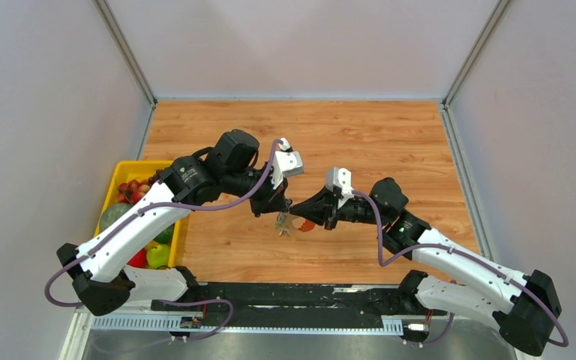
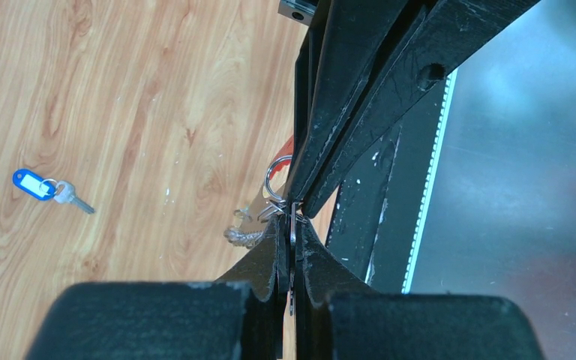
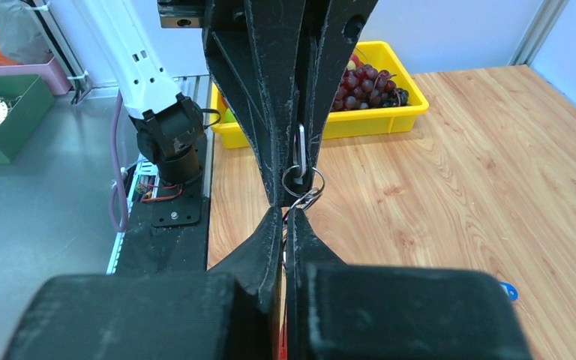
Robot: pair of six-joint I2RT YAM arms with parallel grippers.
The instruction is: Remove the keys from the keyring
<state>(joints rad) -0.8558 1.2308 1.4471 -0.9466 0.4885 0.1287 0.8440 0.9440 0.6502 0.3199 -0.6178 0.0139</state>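
Hands meet tip to tip at the middle of the top view, above the counter (image 1: 375,142), with the bunch caught between them.

Left hand (image 2: 291,229): fingers all but closed, only a slit showing. In its own view a thin metal strip sits edge-on in that slit. The right wrist view shows the same hand coming down from the top of frame, with the keyring (image 3: 300,150) clamped between its fingers. The keyring is a silver elongated loop, and a round ring (image 3: 304,180) hangs at its lower end, just past the fingertips.

Right hand (image 3: 286,219): fingers pressed together, no gap to speak of. Its tips touch the small metal bits right under the ring. The red piece (image 1: 305,225) shows in the slit low in its own view, and pokes out beside that hand in the top view. Can't tell how much of the red piece is gripped.

Keys (image 1: 283,225): dangling in a clump just below where the two hands meet, clear of both sets of fingers. They are too small to make out colours.

Loose key (image 2: 45,187) with a blue tag lies flat on the counter, left side of the left wrist view, well apart from the bunch.

Yellow bin (image 3: 390,120) holding grapes (image 3: 367,79) sits at the left edge of the counter in the top view.
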